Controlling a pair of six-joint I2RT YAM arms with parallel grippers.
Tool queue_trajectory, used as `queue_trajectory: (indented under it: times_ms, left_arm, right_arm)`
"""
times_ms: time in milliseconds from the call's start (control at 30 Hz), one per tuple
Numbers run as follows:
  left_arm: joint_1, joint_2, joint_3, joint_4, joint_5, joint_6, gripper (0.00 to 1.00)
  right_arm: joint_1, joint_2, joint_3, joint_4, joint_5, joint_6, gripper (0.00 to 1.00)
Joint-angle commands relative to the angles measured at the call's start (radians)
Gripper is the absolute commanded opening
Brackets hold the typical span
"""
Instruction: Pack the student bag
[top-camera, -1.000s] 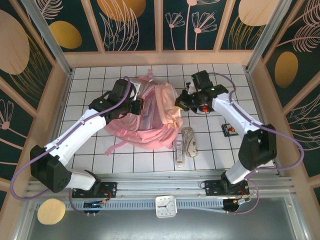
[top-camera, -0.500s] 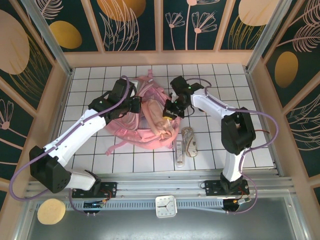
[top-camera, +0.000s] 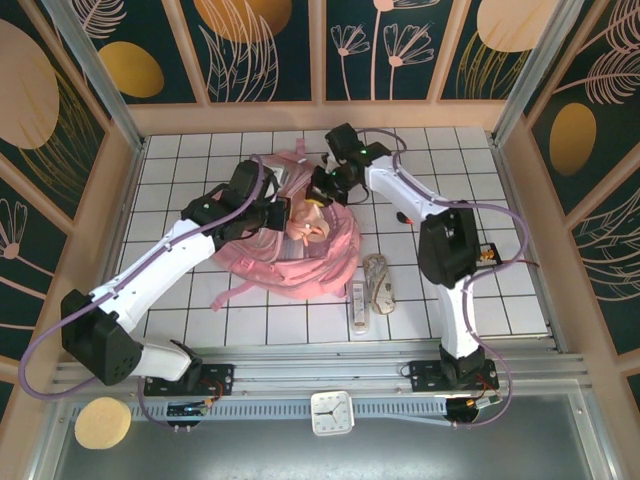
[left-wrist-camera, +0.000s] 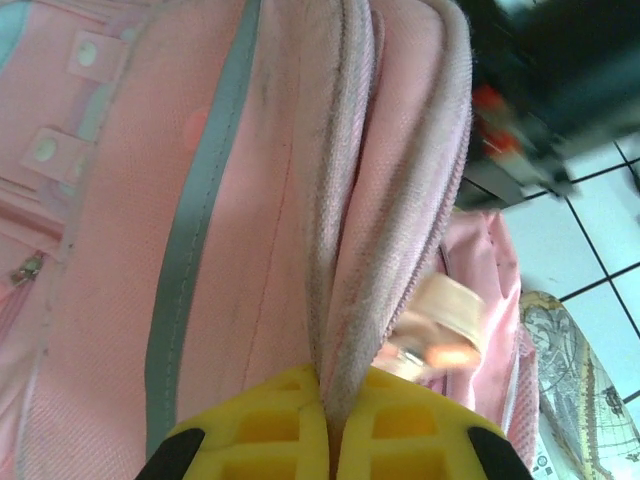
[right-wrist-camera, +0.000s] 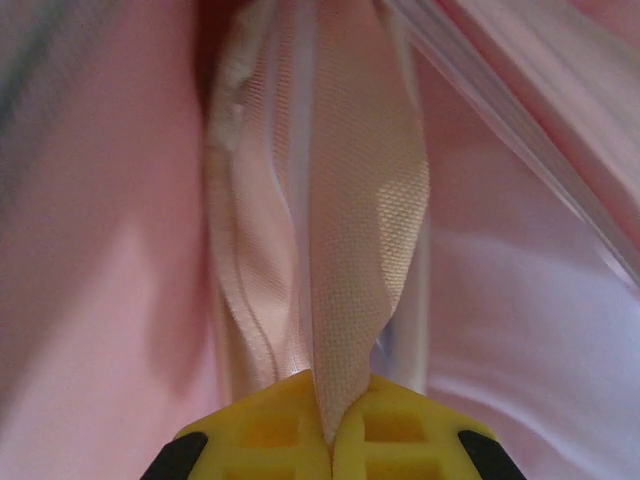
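We pinch the bag (top-camera: 300, 255) tight with our left gripper (left-wrist-camera: 328, 400) and hold a peach cloth item with our right gripper (right-wrist-camera: 328, 402), but the pouch (top-camera: 378, 283) beside the bag is not yet packed.

The floor of the cell is a flat white tiled surface with thin dark grid lines (top-camera: 270, 325), brightly and evenly lit, so shadows on it are soft. It is walled on three sides by dark teal panels printed with gold ovals and pale line-drawn plants (top-camera: 420, 45), set in a light wooden frame (top-camera: 320, 115) with slanting aluminium corner posts (top-camera: 90, 70). Along the near edge runs a silver aluminium rail (top-camera: 320, 365), then a grey metal ledge (top-camera: 250, 440) carrying a small square white clock (top-camera: 330, 412) and a round yellowish disc (top-camera: 102, 422).
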Motion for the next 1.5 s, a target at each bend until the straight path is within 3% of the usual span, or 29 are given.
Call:
queue_trajectory:
  times_ms: [0,200,267,333,400,500,567,833,900,967,1033,1167,1300,1467]
  left_arm:
    - [-0.021,-0.003,0.037,0.134,0.065,-0.012,0.00]
    - [-0.022,0.038,0.044,0.217,0.101,-0.082,0.00]
    - [-0.022,0.053,0.040,0.245,0.114,-0.102,0.00]
    - [-0.023,0.068,0.039,0.256,0.119,-0.110,0.00]
    - [-0.023,0.074,0.041,0.248,0.098,-0.103,0.00]
    - [-0.021,0.084,0.054,0.213,0.074,-0.075,0.01]
    - [-0.020,0.084,0.056,0.186,0.062,-0.060,0.21]
    - [-0.022,-0.024,-0.025,0.163,-0.025,-0.067,0.73]
    - [-0.020,-0.065,-0.041,0.129,-0.071,-0.082,0.82]
    - [-0.020,-0.117,-0.064,0.092,-0.116,-0.108,0.97]
    - [-0.016,-0.168,-0.084,0.032,-0.132,-0.196,0.99]
    - [-0.007,-0.201,-0.159,-0.040,0.011,-0.387,0.99]
    - [-0.004,-0.301,-0.368,0.039,0.108,-0.573,0.99]
    - [0.080,-0.363,-0.452,-0.023,0.129,-0.650,0.98]
  right_arm:
    - [0.010,0.057,0.046,0.105,0.007,0.108,0.00]
    - [0.035,-0.028,-0.236,0.487,-0.087,0.285,0.04]
    - [0.037,-0.058,-0.303,0.537,-0.111,0.292,0.17]
    - [0.034,-0.096,-0.336,0.512,-0.115,0.258,0.41]
    - [0.027,-0.151,-0.358,0.453,-0.079,0.206,0.56]
    - [0.014,-0.243,-0.381,0.383,-0.041,0.148,0.69]
    - [0.006,-0.301,-0.385,0.312,-0.003,0.112,0.74]
    - [-0.041,-0.581,-0.562,0.063,0.206,0.100,0.76]
    - [-0.032,-0.631,-0.581,0.019,0.244,0.071,0.76]
    - [0.000,-0.667,-0.594,0.008,0.252,0.051,0.76]
    - [0.058,-0.693,-0.607,0.013,0.271,0.055,0.76]
    - [0.156,-0.721,-0.652,0.098,0.286,0.102,0.78]
    - [0.229,-0.703,-0.649,0.161,0.306,0.146,0.78]
    - [0.317,-0.623,-0.565,0.117,0.372,0.121,0.78]
